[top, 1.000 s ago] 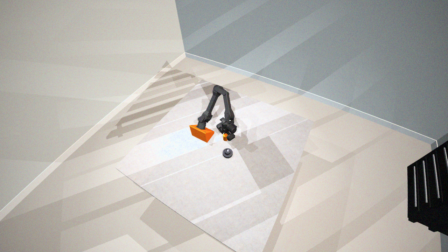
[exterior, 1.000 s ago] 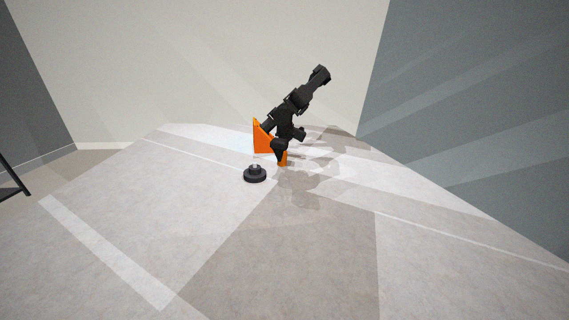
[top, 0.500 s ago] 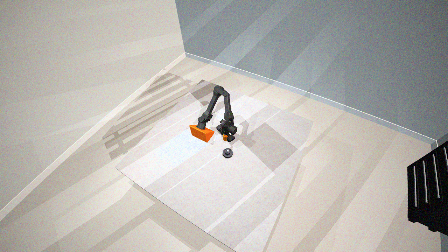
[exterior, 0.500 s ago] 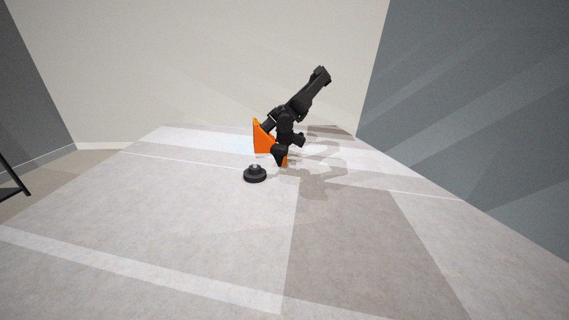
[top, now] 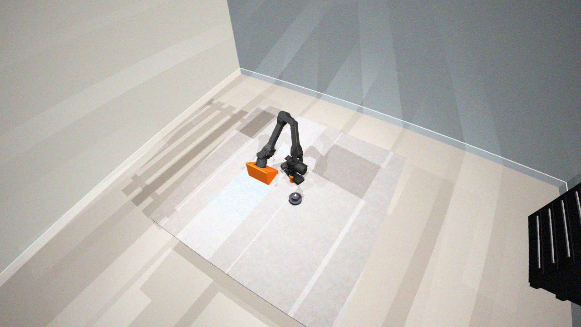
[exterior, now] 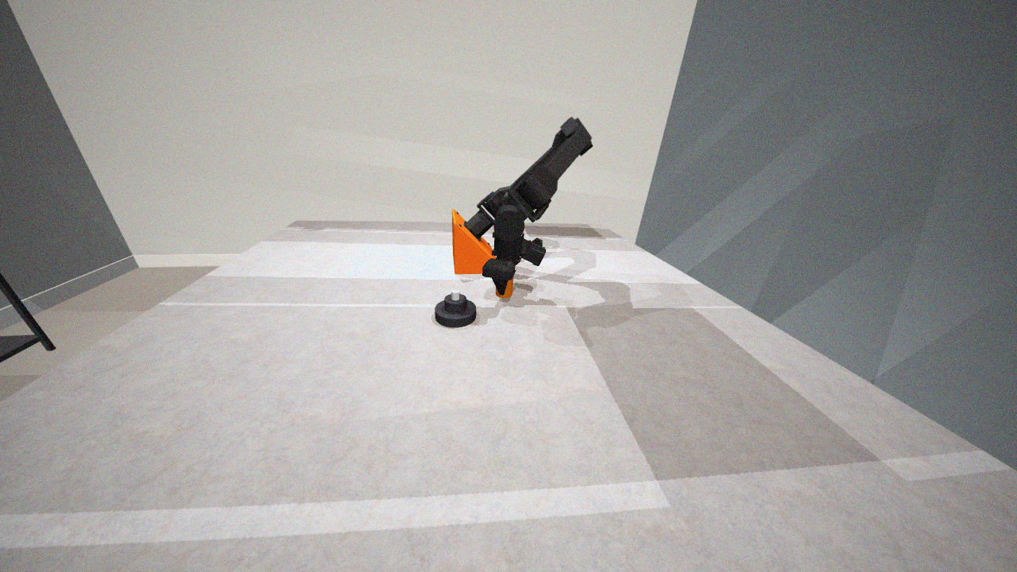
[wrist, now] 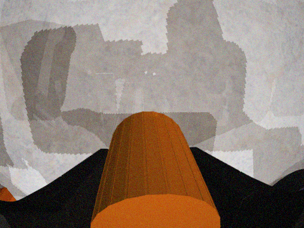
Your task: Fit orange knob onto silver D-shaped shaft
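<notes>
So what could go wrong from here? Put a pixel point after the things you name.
The orange knob (top: 291, 179) (exterior: 507, 287) (wrist: 152, 158) sits between the jaws, its underside out of sight, so its flat side might miss the one on the shaft (top: 295, 195) (exterior: 455, 294). The knob could also twist or slip, since only its sides appear gripped. And the shaft is short and thin, so a slightly off-centre approach might bump it.

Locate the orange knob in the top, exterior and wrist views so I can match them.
Top: just below the picture's centre, above the round pedestal.
Exterior: near the centre, right of the pedestal.
Wrist: lower middle, cut off by the bottom edge.
Shared landmark: the black gripper, closed on the orange knob.
</notes>
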`<action>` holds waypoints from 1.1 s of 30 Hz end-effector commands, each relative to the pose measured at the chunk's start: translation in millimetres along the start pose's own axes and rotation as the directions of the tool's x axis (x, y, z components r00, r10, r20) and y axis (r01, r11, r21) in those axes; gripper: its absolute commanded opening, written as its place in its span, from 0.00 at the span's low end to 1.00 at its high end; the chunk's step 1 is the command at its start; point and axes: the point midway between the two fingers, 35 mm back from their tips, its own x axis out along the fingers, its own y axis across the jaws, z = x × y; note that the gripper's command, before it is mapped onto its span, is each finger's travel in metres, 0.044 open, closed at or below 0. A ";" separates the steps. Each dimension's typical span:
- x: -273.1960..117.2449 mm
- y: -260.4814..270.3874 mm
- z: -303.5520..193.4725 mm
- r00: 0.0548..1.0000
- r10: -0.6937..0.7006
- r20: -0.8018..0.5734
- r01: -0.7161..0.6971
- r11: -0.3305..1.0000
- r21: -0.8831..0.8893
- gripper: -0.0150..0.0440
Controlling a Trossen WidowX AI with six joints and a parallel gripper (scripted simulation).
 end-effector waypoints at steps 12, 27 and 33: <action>-38.5 -11.1 -0.9 1.000 -0.009 -0.012 0.009 1.000 0.007 0.25; -125.4 -7.6 -1.9 1.000 -0.003 -0.009 0.003 1.000 0.008 0.25; -139.8 -3.8 -1.3 1.000 0.001 -0.002 -0.001 1.000 0.006 0.25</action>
